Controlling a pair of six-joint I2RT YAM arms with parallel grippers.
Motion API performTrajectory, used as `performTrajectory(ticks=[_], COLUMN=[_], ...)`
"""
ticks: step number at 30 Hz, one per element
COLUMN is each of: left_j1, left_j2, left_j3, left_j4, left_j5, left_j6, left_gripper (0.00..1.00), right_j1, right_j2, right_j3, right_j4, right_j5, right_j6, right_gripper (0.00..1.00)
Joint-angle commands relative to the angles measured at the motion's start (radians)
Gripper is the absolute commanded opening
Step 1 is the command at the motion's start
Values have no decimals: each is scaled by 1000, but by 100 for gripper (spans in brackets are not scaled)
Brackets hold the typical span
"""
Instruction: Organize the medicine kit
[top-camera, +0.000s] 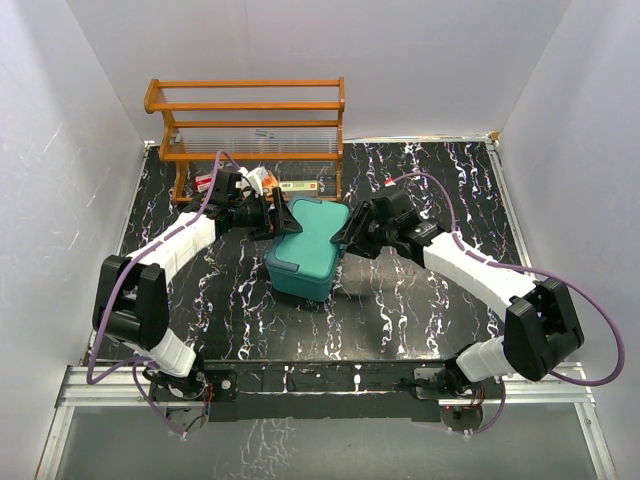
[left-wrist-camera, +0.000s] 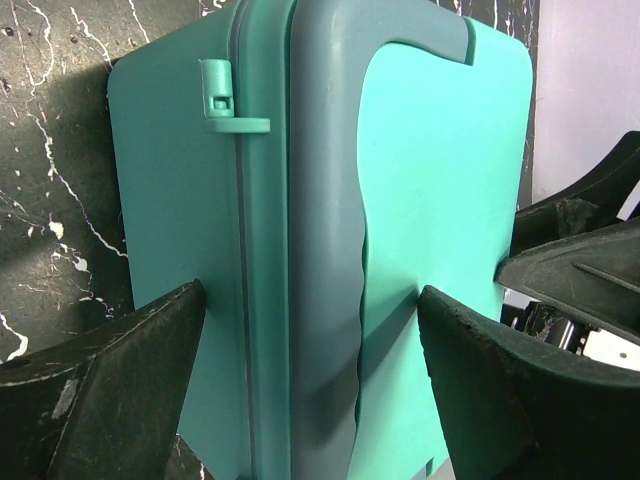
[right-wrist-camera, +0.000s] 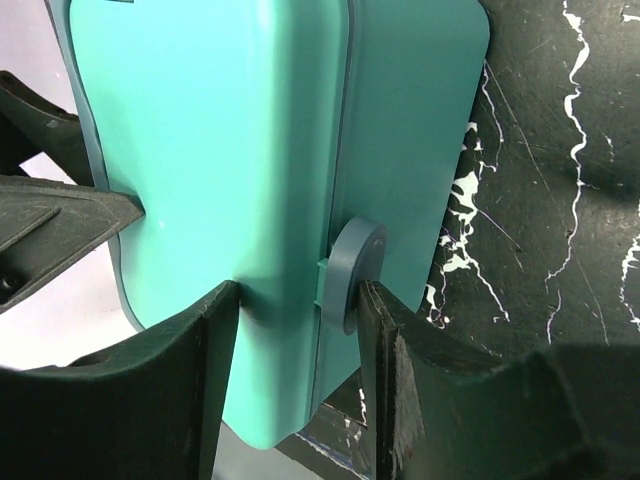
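A black tabletop (top-camera: 420, 300) veined with white fills the overhead view, closed in by plain white walls (top-camera: 400, 60). An orange wooden rack (top-camera: 250, 110) stands at the far left edge, with a few small packages (top-camera: 300, 186) at its foot.

The medicine kit (top-camera: 305, 250), teal and with its lid closed, sits at mid-table just in front of the rack. The left gripper (top-camera: 277, 215) meets the middle of its left side and the right gripper (top-camera: 345, 232) its far right side.

The wrist cameras also show the grips. In the left wrist view, the left gripper (left-wrist-camera: 310, 295) spans the kit (left-wrist-camera: 400, 200) edge-on, one black finger (left-wrist-camera: 130, 390) pressed to the lid top and the other to the side wall, clamping it. A small latch (left-wrist-camera: 222, 100) shows on the seam.

In the right wrist view, the right gripper (right-wrist-camera: 300, 295) pinches the kit (right-wrist-camera: 220, 150), one finger (right-wrist-camera: 150, 400) on the pale lid face and the other against a round grey disc (right-wrist-camera: 352, 262) at the seam. Each wrist view catches the opposite gripper's dark fingers at its edge.
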Motion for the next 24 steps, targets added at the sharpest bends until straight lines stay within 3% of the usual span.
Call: performTrajectory(ticks=[1, 10, 17, 24], left_j1=[-11, -10, -11, -11], left_j2=[47, 47, 47, 46], left_j3=[-29, -28, -31, -40], left_j4=[-110, -112, -103, -95], left_j5=[-44, -40, -29, -16], left_j6=[59, 56, 45, 32], left_gripper=[83, 83, 83, 82], right_j1=[21, 22, 23, 23], right_j2=[15, 22, 49, 83], right_j3=[71, 80, 17, 6], right_j4=[-12, -27, 51, 115], right_j5=[25, 30, -12, -56], right_j6=[-19, -21, -16, -22], right_gripper=[21, 14, 40, 48])
